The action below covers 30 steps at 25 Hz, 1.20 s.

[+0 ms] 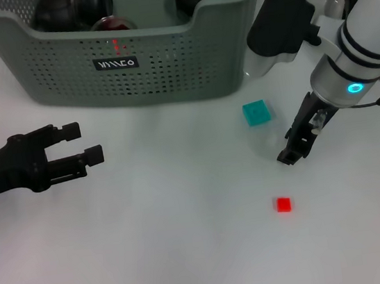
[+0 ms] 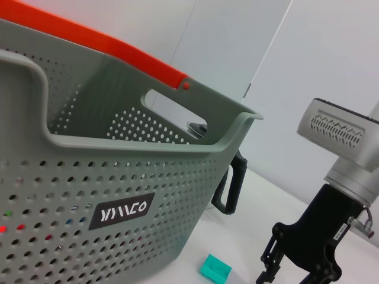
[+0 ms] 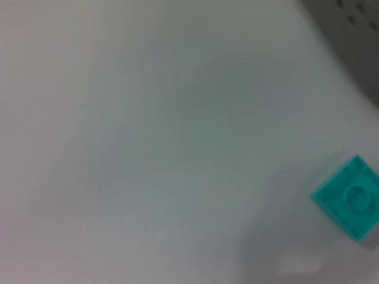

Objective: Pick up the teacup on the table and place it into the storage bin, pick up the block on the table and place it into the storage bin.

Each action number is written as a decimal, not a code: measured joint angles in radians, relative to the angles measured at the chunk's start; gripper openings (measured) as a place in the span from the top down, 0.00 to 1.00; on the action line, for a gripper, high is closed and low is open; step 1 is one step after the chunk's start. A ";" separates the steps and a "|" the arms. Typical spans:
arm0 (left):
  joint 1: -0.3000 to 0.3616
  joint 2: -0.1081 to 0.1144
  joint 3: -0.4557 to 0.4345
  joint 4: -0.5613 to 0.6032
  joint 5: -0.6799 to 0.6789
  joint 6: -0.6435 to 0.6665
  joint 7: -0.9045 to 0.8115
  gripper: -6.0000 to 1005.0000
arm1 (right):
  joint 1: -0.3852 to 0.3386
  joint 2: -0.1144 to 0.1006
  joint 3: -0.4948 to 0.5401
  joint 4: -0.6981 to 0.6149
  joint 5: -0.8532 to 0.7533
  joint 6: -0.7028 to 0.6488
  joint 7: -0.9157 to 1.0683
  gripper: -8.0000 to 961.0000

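The storage bin (image 1: 166, 68) stands at the back of the white table, with dark round items inside; I cannot tell whether one is the teacup. No teacup shows on the table. A teal block (image 1: 256, 113) lies in front of the bin's right corner. It also shows in the left wrist view (image 2: 214, 267) and in the right wrist view (image 3: 348, 197). My right gripper (image 1: 291, 153) hangs just right of and nearer than the block, apart from it, open and empty; the left wrist view also shows it (image 2: 290, 275). My left gripper (image 1: 82, 143) is open and empty at the left.
A small red cube (image 1: 283, 204) lies nearer the front, below the right gripper. A black handle (image 2: 231, 189) sticks out beside the bin's right corner. The bin wall (image 2: 118, 177) fills the left wrist view, an orange edge behind it.
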 joint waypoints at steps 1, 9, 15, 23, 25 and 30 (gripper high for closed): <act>0.000 0.000 0.000 0.000 0.000 0.000 0.000 0.14 | 0.000 0.000 0.003 0.000 0.000 -0.001 0.000 0.40; 0.000 0.000 0.000 -0.001 0.000 0.000 -0.001 0.14 | -0.024 -0.003 0.066 -0.062 0.006 -0.024 -0.011 0.55; 0.008 0.000 -0.002 -0.001 -0.004 -0.001 -0.001 0.14 | -0.127 -0.005 0.287 -0.256 0.176 -0.089 -0.192 0.54; -0.001 0.005 -0.008 0.001 -0.009 -0.001 -0.004 0.14 | -0.199 -0.004 0.479 -0.260 0.655 -0.110 -0.485 0.55; -0.005 0.005 -0.008 0.001 -0.009 -0.001 -0.005 0.14 | -0.204 -0.004 0.505 -0.241 0.781 -0.106 -0.546 0.55; -0.014 0.007 -0.009 0.000 -0.009 -0.003 -0.006 0.14 | -0.186 -0.004 0.535 -0.186 1.062 -0.014 -0.697 0.55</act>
